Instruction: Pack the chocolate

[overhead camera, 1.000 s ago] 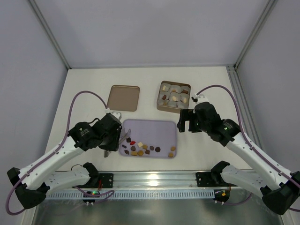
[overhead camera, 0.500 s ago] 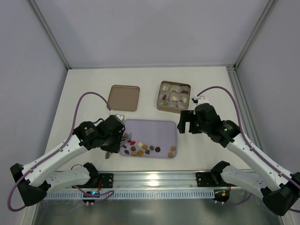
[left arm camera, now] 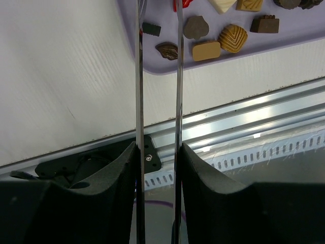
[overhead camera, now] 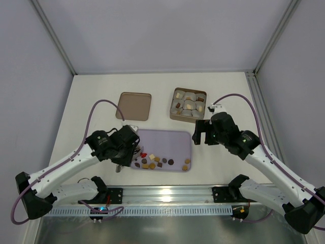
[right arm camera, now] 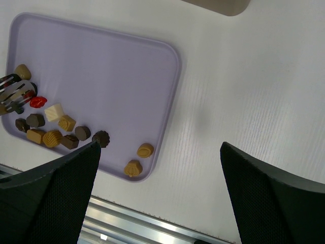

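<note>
Several small chocolate pieces (overhead camera: 155, 161), dark brown, tan and cream, lie along the near edge of a lilac tray (overhead camera: 165, 138). One red piece (right arm camera: 38, 101) lies at their left end. My left gripper (left arm camera: 157, 152) is shut on thin metal tongs (left arm camera: 138, 76), with both blades running out between its fingers. The tongs' tips (right arm camera: 15, 91) sit over the tray's left end, right beside the red piece. Whether they hold a piece I cannot tell. My right gripper (right arm camera: 160, 147) hangs open and holds nothing, above the table by the tray's right side.
A brown box (overhead camera: 189, 105) with pale cup liners, some holding pieces, stands behind the tray on the right. Its flat brown lid (overhead camera: 134, 105) lies behind the tray on the left. The metal rail (overhead camera: 167, 195) runs along the near table edge.
My left arm has barely moved, keeping the tongs over the tray's left end. The right arm has not moved.
</note>
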Action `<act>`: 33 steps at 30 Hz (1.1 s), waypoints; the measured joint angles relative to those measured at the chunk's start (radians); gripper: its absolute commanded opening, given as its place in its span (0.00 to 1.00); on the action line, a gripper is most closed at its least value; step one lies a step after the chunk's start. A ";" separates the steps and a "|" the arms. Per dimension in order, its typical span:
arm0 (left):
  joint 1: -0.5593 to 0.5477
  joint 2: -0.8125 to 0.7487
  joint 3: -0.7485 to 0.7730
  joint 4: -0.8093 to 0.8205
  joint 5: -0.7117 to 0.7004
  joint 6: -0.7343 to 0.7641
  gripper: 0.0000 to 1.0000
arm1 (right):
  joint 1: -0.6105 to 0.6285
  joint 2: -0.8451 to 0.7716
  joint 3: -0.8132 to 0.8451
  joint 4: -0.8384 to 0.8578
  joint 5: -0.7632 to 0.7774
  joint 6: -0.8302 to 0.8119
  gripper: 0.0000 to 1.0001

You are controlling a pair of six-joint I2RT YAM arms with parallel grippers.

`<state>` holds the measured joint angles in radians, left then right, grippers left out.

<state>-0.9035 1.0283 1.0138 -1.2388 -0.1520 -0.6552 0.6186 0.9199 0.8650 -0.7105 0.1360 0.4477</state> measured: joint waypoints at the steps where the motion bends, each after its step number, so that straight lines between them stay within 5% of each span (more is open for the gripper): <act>1: -0.002 0.003 0.000 0.000 0.000 0.000 0.36 | 0.000 0.000 0.000 0.000 0.000 0.000 1.00; 33: -0.032 0.216 0.127 0.099 -0.036 0.055 0.32 | 0.000 -0.024 -0.009 -0.007 0.046 -0.001 1.00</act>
<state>-0.9352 1.2438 1.1412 -1.1397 -0.1883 -0.5999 0.6186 0.8959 0.8562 -0.7177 0.1822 0.4465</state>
